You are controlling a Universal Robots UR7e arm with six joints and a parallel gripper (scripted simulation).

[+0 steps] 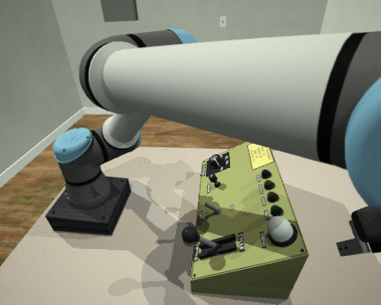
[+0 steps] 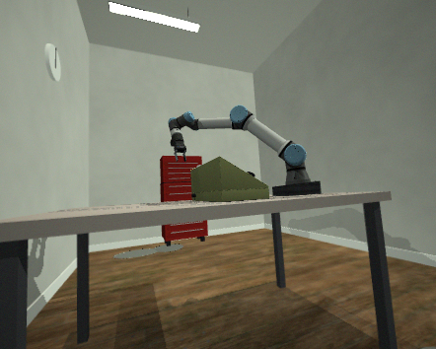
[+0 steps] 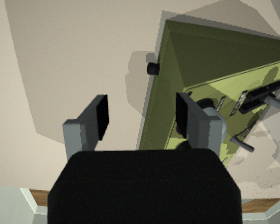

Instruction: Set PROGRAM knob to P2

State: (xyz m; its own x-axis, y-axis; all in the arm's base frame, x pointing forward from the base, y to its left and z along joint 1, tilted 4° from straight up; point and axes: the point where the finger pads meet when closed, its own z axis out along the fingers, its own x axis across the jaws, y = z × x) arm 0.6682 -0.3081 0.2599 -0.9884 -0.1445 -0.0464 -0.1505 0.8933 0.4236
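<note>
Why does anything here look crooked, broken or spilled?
Nothing stands out. The green console sits flat on the table, its PROGRAM knob, lever and buttons look whole, and nothing is spilled. The pincer hangs open above the console's edge, holding nothing.

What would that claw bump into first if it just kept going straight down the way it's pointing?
Probably the green console's back edge or the table right beside it. The open gripper straddles that edge: one finger over the console, the other over bare table. Depth is hard to judge.
</note>
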